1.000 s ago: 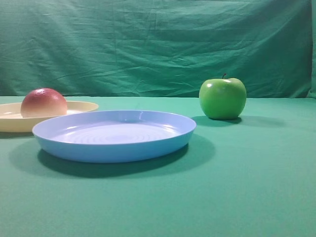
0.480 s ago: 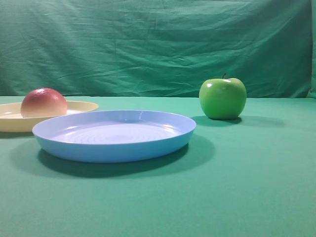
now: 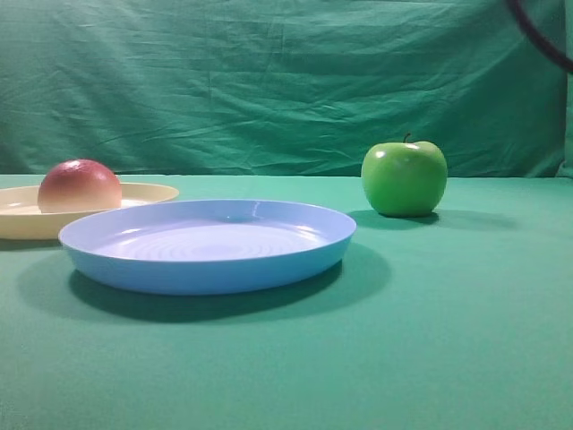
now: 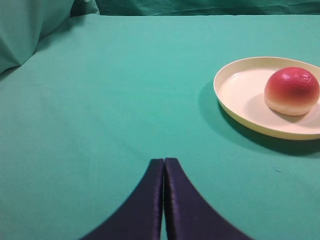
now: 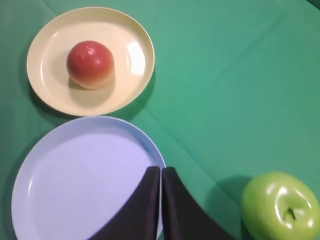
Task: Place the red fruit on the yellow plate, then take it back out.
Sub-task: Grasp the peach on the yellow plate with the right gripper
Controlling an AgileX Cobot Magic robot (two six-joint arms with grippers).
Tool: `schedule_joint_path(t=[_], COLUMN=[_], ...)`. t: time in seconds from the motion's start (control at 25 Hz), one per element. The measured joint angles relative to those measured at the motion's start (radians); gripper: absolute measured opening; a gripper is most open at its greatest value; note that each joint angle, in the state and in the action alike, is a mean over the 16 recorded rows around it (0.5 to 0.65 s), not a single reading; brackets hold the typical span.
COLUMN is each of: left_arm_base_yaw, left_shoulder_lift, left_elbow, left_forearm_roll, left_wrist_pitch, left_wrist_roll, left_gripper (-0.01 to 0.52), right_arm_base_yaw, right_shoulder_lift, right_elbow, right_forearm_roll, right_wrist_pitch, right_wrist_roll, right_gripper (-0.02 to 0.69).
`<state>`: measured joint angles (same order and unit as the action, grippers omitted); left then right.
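The red fruit rests on the yellow plate at the far left of the table. In the left wrist view the fruit sits right of centre on the plate. My left gripper is shut and empty over bare cloth, well short and left of the plate. From above, the right wrist view shows the fruit on the plate. My right gripper hangs high over the blue plate's rim, jaws together, holding nothing.
A light blue plate lies in front of the yellow one, almost touching it. A glossy green apple stands at the right. A dark curved cable crosses the top right corner. Green cloth covers table and backdrop.
A dark curved cable has come into the top right corner of the exterior view. Fruit, plates and apple have not moved.
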<state>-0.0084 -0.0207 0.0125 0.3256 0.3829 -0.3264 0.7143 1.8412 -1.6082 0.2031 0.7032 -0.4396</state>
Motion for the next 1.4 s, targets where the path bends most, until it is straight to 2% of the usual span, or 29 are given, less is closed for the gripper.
schedule_joint_path(t=[0.16,0.56,0.68,0.76,0.92,1.08,1.4], left_arm_base_yaw=[0.0,0.0,0.0,0.0,0.0,0.0,0.0], left_shoulder_lift=[0.0,0.0,0.0,0.0,0.0,0.0,0.0], left_elbow=[0.0,0.0,0.0,0.0,0.0,0.0,0.0], left_forearm_roll=[0.0,0.0,0.0,0.0,0.0,0.0,0.0], left_wrist_pitch=[0.0,0.0,0.0,0.0,0.0,0.0,0.0], left_wrist_roll=[0.0,0.0,0.0,0.0,0.0,0.0,0.0], left_gripper=[0.0,0.0,0.0,0.0,0.0,0.0,0.0], right_arm_base_yaw=[0.036,0.092,0.101,0.106,0.112,0.114,0.11], right_shoulder_lift=[0.129,0.362,0.41,0.437,0.485,0.523,0.554], right_elbow=[-0.118,-0.285,-0.301,-0.305,-0.307,-0.307,-0.321], right_forearm_roll=[0.009,0.048,0.06,0.066,0.073,0.078,0.08], right_wrist_pitch=[-0.023,-0.126,-0.169,-0.198,-0.252,-0.291,-0.273], right_wrist_roll=[-0.011,-0.018,-0.018,-0.018,-0.018,-0.018,-0.018], right_gripper=[0.144,0.54,0.624,0.655,0.666,0.633,0.43])
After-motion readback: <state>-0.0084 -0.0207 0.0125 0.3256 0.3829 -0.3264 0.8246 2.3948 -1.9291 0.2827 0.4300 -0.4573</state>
